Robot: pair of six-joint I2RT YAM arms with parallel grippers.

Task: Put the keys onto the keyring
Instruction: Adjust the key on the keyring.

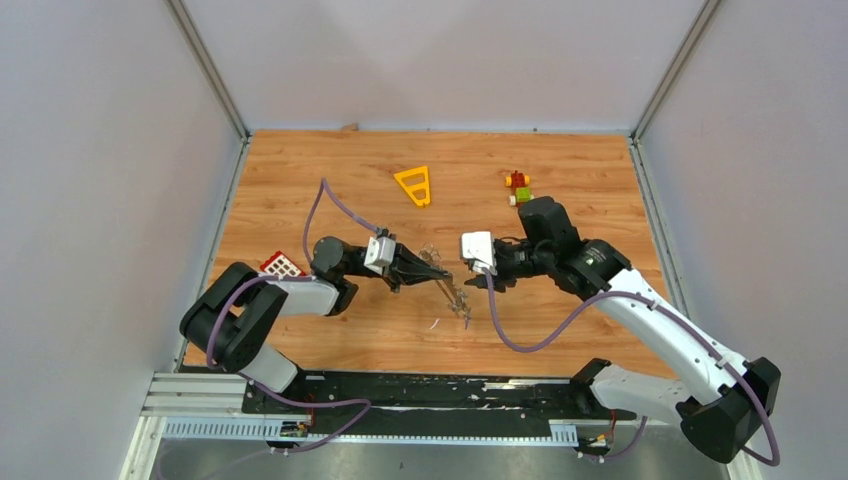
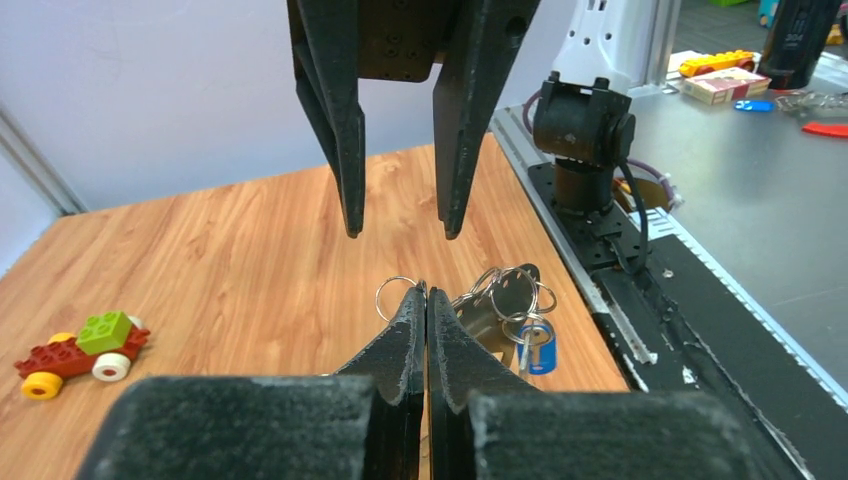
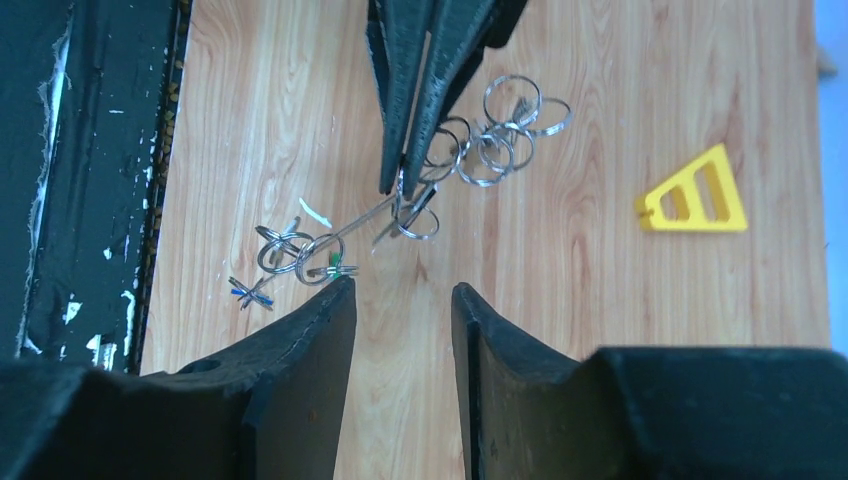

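Observation:
My left gripper (image 1: 443, 276) (image 2: 427, 290) is shut on one end of the keyring (image 3: 355, 220), a thin silver loop seen edge-on in the right wrist view. A small round ring (image 2: 395, 297) sticks out beside the tips. The loop slants away toward the near edge, and the keys (image 3: 290, 255) (image 2: 537, 347) hang bunched at its far end, with blue and green tags showing. My right gripper (image 3: 402, 290) (image 2: 400, 232) faces the left one a short way off, open, with only bare wood between its fingers.
A cluster of silver rings (image 3: 500, 130) hangs from the held keyring just beyond the left gripper. The yellow triangle frame (image 1: 414, 186) and the toy block figure (image 1: 517, 187) sit farther back. A red-and-white grid block (image 1: 281, 266) lies by the left arm. The black rail runs along the near edge.

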